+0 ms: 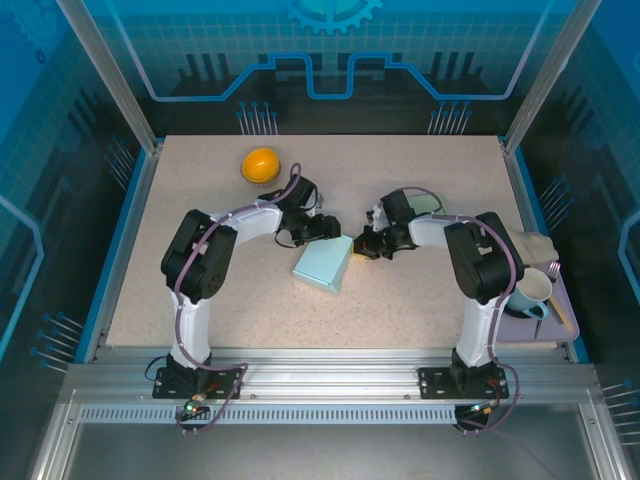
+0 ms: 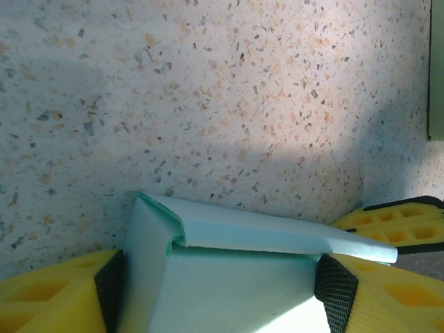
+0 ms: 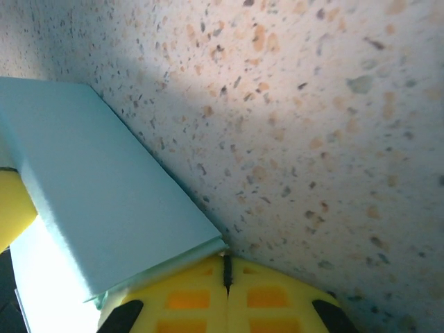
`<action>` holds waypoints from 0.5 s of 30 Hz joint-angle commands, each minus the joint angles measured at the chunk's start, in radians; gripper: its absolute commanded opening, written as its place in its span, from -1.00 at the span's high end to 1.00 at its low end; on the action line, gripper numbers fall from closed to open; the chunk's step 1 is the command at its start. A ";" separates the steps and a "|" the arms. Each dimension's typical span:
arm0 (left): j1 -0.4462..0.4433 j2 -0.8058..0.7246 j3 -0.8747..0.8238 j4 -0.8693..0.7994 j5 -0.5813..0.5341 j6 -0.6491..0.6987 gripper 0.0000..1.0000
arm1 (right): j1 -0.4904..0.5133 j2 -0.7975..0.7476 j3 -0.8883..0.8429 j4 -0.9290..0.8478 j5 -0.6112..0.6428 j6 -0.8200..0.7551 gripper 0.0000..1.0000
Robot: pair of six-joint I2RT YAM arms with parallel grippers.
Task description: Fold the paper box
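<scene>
paper box [image 1: 323, 265] on tabletop [image 1: 400, 320]: wall-folding step, seemingly. left fingers [image 2: 336, 291] wide astride it, grip cannot be told; right fingers [image 3: 180, 298] closed, empty, against its edge. next: probably a gentle, square squeeze.

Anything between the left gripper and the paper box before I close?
Nothing visible. The paper box sits right between the left gripper's fingers, resting on the table. The orange object lies apart, toward the far side.
</scene>
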 commanded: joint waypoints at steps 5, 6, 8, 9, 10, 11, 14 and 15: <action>-0.204 0.055 -0.076 0.097 0.259 -0.121 -0.43 | 0.036 0.003 -0.050 0.165 0.045 0.024 1.00; -0.194 0.045 -0.085 0.097 0.247 -0.128 -0.44 | 0.033 -0.007 -0.058 0.167 0.052 0.031 1.00; -0.167 0.020 -0.106 0.092 0.206 -0.135 -0.46 | 0.030 -0.027 -0.074 0.167 0.065 0.037 1.00; -0.156 0.010 -0.112 0.087 0.189 -0.134 -0.47 | 0.028 -0.034 -0.079 0.164 0.070 0.037 1.00; -0.143 -0.002 -0.117 0.082 0.169 -0.134 -0.47 | 0.027 -0.042 -0.084 0.158 0.076 0.037 1.00; -0.132 -0.015 -0.121 0.075 0.156 -0.133 -0.48 | 0.027 -0.050 -0.086 0.151 0.081 0.036 1.00; -0.103 -0.047 -0.127 0.061 0.116 -0.125 -0.52 | 0.026 -0.068 -0.093 0.133 0.097 0.032 1.00; -0.097 -0.055 -0.126 0.053 0.102 -0.119 -0.53 | 0.027 -0.074 -0.094 0.128 0.101 0.031 1.00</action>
